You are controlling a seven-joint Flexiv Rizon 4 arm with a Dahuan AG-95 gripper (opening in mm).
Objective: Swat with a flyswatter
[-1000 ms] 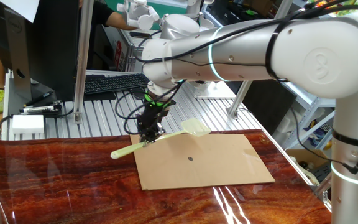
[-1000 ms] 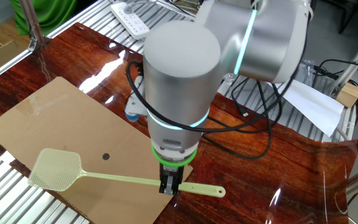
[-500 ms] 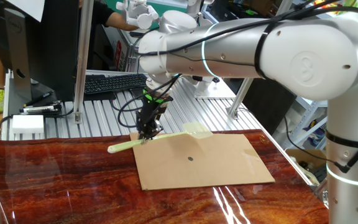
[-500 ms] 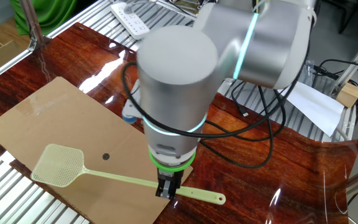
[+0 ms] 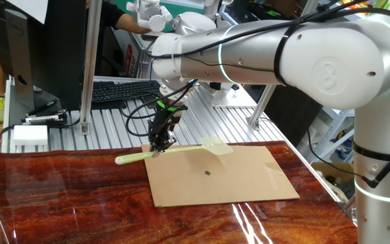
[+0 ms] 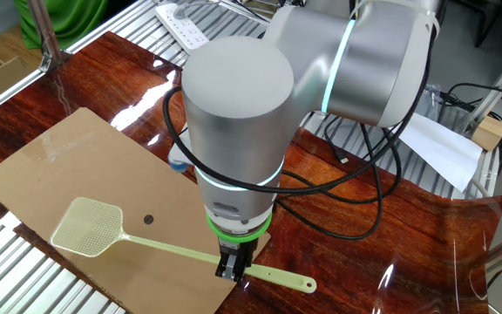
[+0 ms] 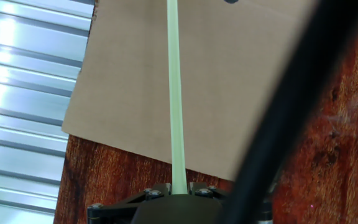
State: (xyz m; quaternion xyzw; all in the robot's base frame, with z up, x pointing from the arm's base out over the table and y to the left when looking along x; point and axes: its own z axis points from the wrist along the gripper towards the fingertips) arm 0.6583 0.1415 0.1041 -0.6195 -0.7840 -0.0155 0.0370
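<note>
Clamping narrowly on the flyswatter [image 6: 159, 247], the end effector [image 6: 230, 272] points down and pinches the thin handle near its free end. Its mesh head hangs over the cardboard sheet [image 6: 68, 166] on the worktop [image 6: 364, 235], well clear of it.

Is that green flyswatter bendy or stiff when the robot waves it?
Probably a bit bendy: the flyswatter has a long, thin handle. It looks light too, since its head is thin mesh. The gripper pinches it near the handle's end, so the far head may wobble.
</note>
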